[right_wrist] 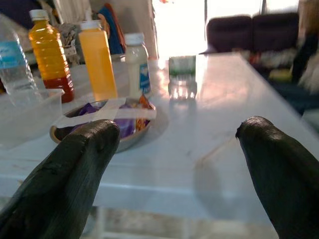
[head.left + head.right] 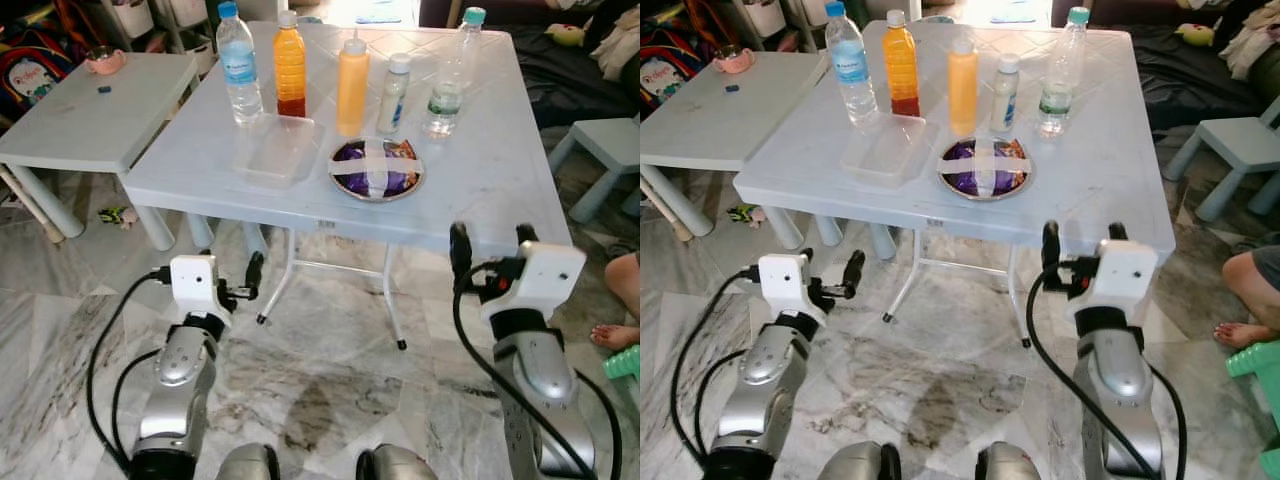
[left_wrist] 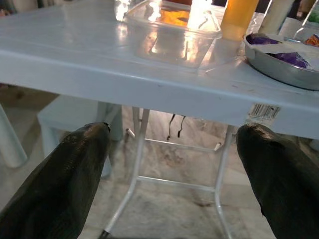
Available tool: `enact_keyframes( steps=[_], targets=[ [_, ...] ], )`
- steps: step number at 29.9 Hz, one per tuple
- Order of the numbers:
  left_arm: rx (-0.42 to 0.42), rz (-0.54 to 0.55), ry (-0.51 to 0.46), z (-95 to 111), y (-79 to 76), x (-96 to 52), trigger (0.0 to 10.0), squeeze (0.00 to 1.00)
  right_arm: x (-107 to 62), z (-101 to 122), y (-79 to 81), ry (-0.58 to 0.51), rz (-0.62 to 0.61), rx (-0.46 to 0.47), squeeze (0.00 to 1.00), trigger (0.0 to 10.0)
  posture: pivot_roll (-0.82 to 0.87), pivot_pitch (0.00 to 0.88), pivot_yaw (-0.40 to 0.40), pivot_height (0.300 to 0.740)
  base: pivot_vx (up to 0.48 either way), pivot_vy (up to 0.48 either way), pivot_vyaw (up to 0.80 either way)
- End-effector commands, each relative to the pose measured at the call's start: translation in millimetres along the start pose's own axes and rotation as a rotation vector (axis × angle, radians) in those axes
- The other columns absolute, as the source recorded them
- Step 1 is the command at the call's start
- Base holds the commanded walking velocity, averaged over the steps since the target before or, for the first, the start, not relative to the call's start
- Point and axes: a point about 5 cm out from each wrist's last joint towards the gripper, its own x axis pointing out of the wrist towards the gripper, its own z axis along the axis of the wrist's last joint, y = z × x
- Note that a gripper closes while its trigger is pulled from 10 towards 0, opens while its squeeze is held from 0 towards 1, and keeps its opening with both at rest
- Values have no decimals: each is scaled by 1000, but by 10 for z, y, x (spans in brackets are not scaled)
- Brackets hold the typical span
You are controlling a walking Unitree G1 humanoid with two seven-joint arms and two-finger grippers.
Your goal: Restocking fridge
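Observation:
A white plastic table carries a row of bottles: a water bottle, an orange juice bottle, a yellow squeeze bottle, a small white bottle and a clear green-capped bottle. Closer to me lie an empty clear plastic container and a metal bowl of purple packets taped over. My left gripper hangs open in front of the table's front edge. On the other side, my right gripper stands open at the front edge, well above the tabletop. Neither holds anything.
A low white side table with a pink bowl stands at the left. A pale stool and a person's foot are at the right, a dark sofa behind. Marble floor lies under the table's thin legs.

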Motion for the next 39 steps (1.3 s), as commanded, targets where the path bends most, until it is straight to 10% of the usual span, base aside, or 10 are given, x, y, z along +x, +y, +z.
enact_keyframes(
  steps=[1,39],
  targets=[
    [-12,-4,-10,49,-8,33,10000,0,-12,-56,-26,33,-12,39,0,10000,-62,60,50,740,0,0,0],
    [-6,-46,-34,128,-69,112,10000,0,-69,-253,71,99,31,-10,0,10000,-68,124,39,740,157,0,0]
  ],
)
